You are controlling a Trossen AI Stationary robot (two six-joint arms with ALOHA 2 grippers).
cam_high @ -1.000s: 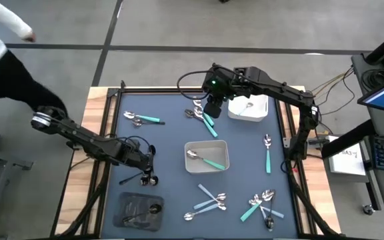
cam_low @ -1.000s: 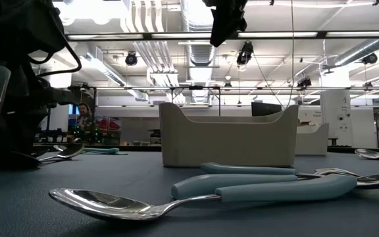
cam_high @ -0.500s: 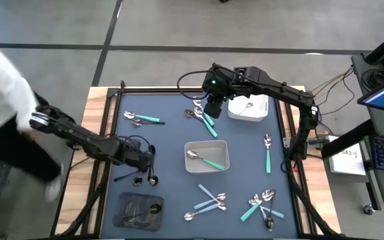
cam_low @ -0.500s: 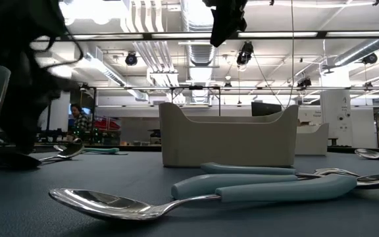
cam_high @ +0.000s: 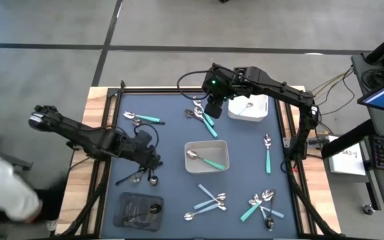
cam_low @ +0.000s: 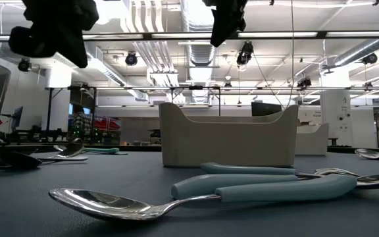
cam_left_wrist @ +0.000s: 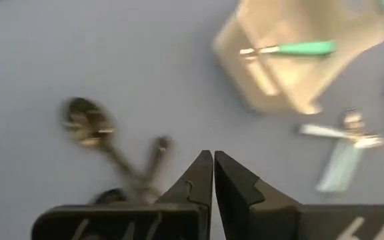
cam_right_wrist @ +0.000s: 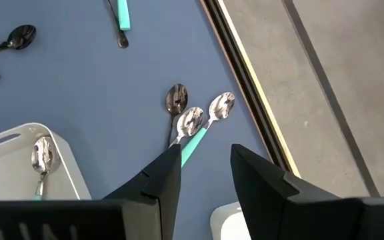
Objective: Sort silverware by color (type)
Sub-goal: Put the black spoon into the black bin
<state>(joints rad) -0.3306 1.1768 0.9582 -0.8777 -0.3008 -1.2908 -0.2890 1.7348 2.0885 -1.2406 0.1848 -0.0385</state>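
My left gripper (cam_high: 153,160) (cam_left_wrist: 213,160) hangs shut, with nothing between its fingers, above a few all-black spoons (cam_high: 139,177) (cam_left_wrist: 89,123) that lie flat on the blue mat at the left. My right gripper (cam_high: 212,107) (cam_right_wrist: 205,157) stands open high over three metal-headed spoons (cam_right_wrist: 192,123), two with teal handles, lying near the table's far edge. More teal-handled (cam_high: 144,119) and pale-blue-handled silverware (cam_high: 209,200) lies scattered on the mat.
A beige tray (cam_high: 224,145) in the middle holds a teal-handled spoon. A white tray (cam_high: 262,113) at the far right holds one spoon, and a dark tray (cam_high: 127,200) at the near left holds black pieces. A person moves beside the table's left edge.
My left gripper has risen from the black spoons on the mat and rolled at the wrist; the spoons stay lying where they were. The person at the left has walked toward the near side. My right arm has kept still.
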